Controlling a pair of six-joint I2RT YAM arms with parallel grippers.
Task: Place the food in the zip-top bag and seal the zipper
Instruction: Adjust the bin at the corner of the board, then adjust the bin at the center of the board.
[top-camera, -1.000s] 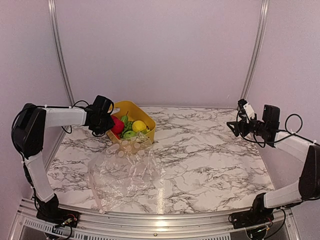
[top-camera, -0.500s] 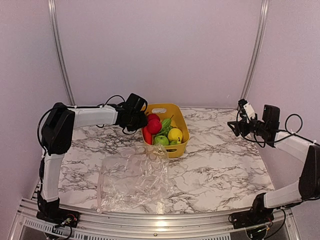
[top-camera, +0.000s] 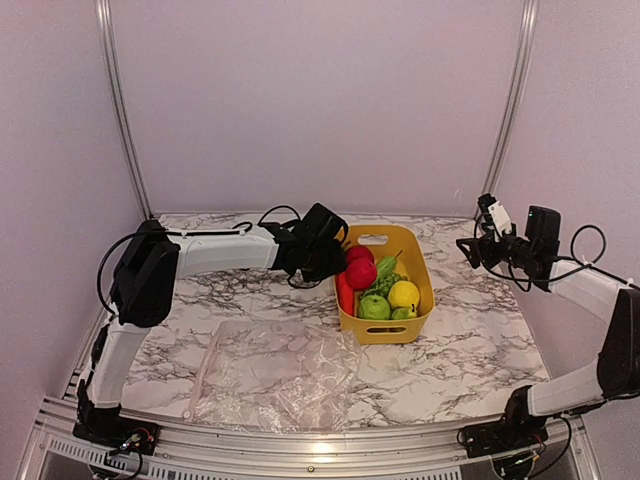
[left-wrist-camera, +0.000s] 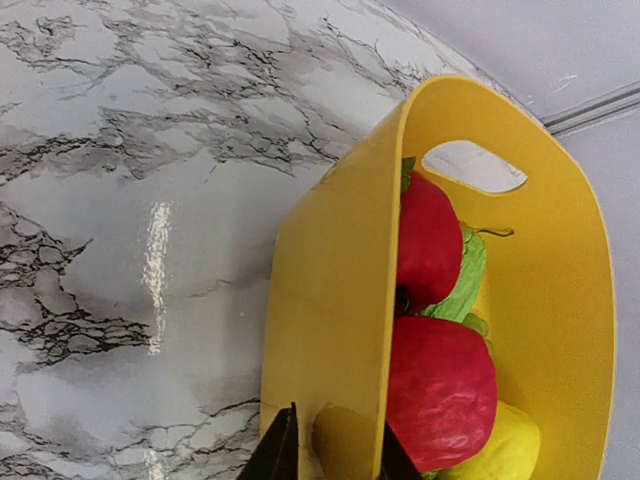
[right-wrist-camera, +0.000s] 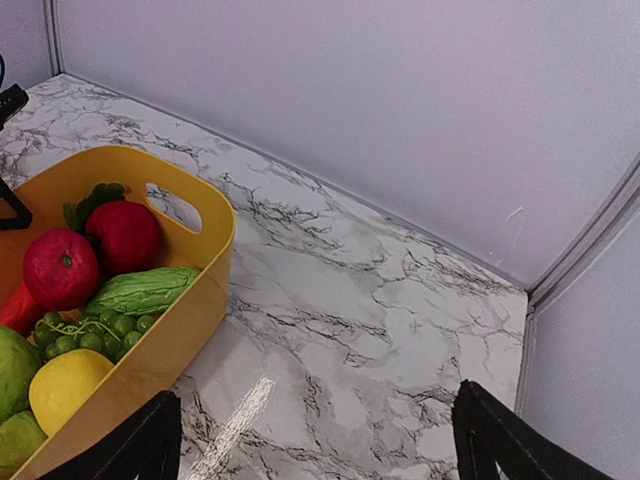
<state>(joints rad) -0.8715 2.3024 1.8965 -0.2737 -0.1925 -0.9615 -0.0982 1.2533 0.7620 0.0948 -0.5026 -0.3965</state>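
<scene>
The food (top-camera: 362, 272) lies together in the yellow basket (top-camera: 386, 334), which stands on the marble-patterned table (top-camera: 480, 340) right of centre, toward the far side. Contents noted: two red pieces (right-wrist-camera: 60, 268), a yellow lemon (right-wrist-camera: 66, 386), a green apple (top-camera: 374, 307), a ridged green vegetable (right-wrist-camera: 145, 290), a cluster of small green grapes (right-wrist-camera: 85, 332) and an orange-red carrot (top-camera: 345, 296) against the basket's left wall. The zip-top bag (top-camera: 285, 365) lies flat and crinkled on the table, near the basket's front left corner and apart from both arms. The zipper (top-camera: 203, 368) appears as a pale strip along the bag's left edge; whether it is pressed closed cannot be told. The left gripper (left-wrist-camera: 335, 455) is clamped on the basket's left wall, one finger outside and one inside. The right gripper (right-wrist-camera: 320, 445) is spread wide and empty, raised above the table's far right corner, well apart from basket and bag.
</scene>
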